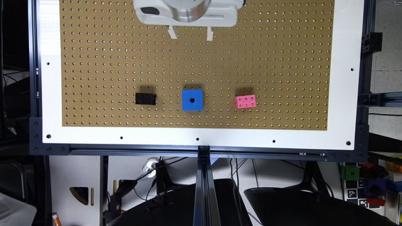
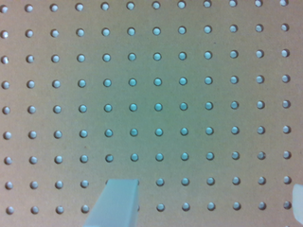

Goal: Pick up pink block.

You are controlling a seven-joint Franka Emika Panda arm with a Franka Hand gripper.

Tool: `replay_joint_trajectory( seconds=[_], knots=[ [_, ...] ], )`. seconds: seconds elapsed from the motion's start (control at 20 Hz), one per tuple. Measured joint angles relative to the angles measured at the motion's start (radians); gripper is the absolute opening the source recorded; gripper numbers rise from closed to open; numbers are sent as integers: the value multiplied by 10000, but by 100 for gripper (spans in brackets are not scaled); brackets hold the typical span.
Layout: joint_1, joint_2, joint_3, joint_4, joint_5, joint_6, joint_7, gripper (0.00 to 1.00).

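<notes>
The pink block [image 1: 245, 101], a small studded brick, lies flat on the brown pegboard [image 1: 282, 62], toward the exterior view's right in the row of blocks. My gripper [image 1: 191, 33] hangs over the far part of the board, well away from the block and off to its left in the exterior view. In the wrist view the gripper [image 2: 206, 203] is open: one pale finger [image 2: 116, 204] shows fully, the other sits at the picture's edge, and bare pegboard [image 2: 156, 94] lies between them.
A blue cube [image 1: 192, 100] with a centre hole sits in the middle of the row, a black studded brick [image 1: 145, 99] to its left. A white border [image 1: 201, 138] frames the pegboard. Spare blocks [image 1: 370, 179] lie off the table at the lower right.
</notes>
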State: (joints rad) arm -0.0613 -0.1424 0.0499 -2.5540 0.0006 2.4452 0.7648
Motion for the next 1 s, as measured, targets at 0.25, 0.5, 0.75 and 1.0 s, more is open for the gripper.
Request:
replay_joint_trajectory(
  seconds=[0.25, 0.5, 0.75, 1.0],
  knots=[
    [45, 1004, 865, 1196, 91, 9, 786, 100],
    [39, 2666, 1241, 2878, 89, -5, 1103, 100],
    [46, 3320, 1545, 3617, 85, -58, 1374, 100],
    [44, 3352, 1720, 3725, 85, -100, 1537, 100]
  ],
)
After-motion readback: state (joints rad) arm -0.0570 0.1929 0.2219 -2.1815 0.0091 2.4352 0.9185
